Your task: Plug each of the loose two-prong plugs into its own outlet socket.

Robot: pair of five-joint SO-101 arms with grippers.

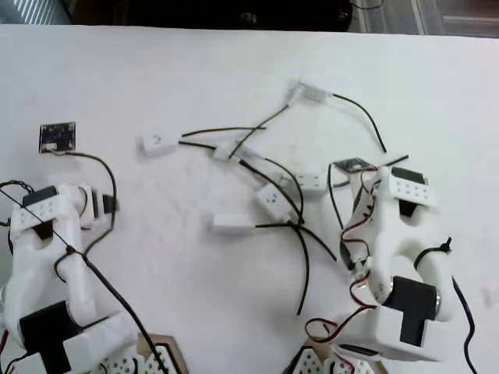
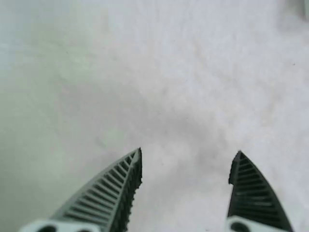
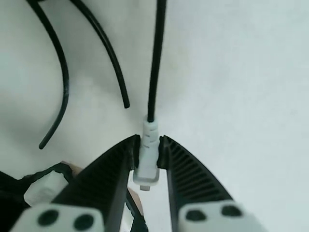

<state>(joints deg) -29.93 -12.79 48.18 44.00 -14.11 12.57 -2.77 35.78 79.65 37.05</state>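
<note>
Right, our right gripper [image 3: 149, 145] is clamped tight on a white plug [image 3: 147, 162], its black cable [image 3: 157, 58] trailing over the surface [image 3: 241, 72]. Left gripper [image 2: 186, 162] gapes wide, empty. We reckon: square prongs w/ a socket block [image 1: 311, 181], push straight, no twisting.

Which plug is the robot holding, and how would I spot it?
On the white table, look to the right arm's hand. Clamped in it is a small white plug trailing a black cord. The other white pieces lie loose on the table.
</note>
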